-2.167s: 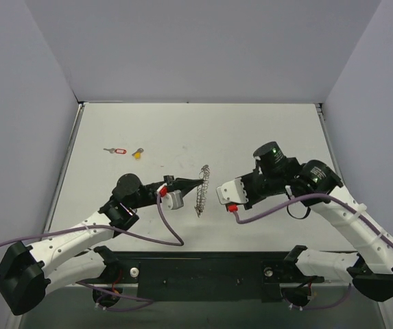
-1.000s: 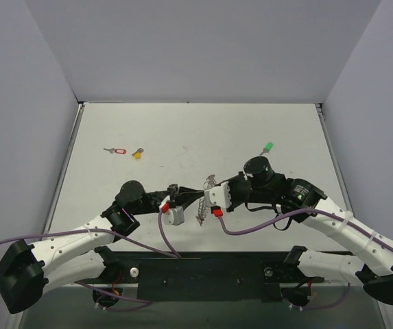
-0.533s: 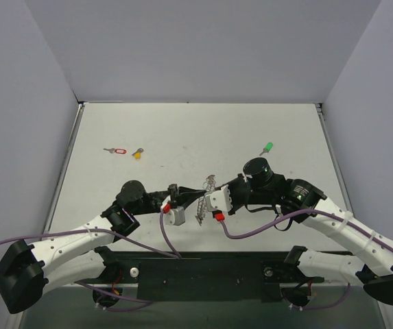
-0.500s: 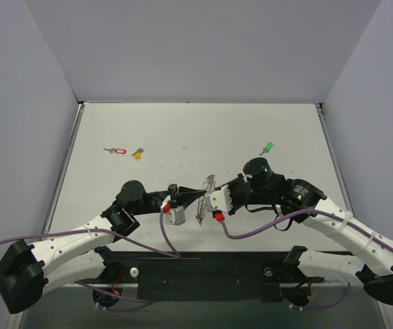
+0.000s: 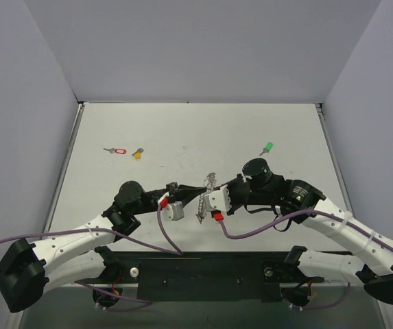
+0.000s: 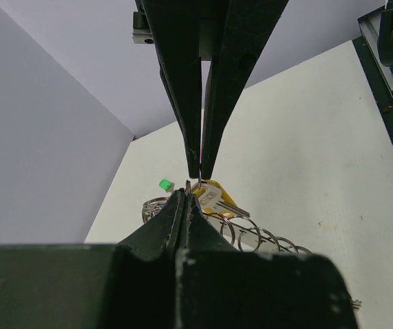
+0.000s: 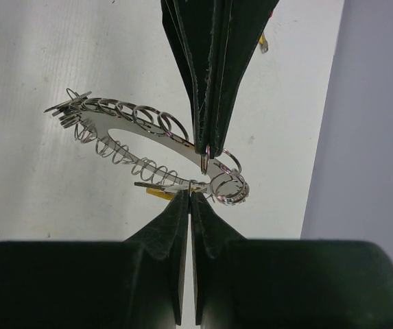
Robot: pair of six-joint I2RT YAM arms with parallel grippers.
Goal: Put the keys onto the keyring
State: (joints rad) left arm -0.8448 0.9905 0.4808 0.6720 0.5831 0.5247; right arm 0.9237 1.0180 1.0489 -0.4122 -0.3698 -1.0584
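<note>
Two grips confirmed: left gripper (image 6: 186,195), right gripper (image 7: 189,193) both clenched on keyring (image 7: 86,122), toward 6 o'clock | loose keys (image 5: 137,153) at 10 and 2 o'clock | advised: hold steady, pry keyring open slowly.

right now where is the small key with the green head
In the top view the small silver key with the green plastic head lies loose on the white table, right of centre, just beyond the right arm's black wrist.
</note>
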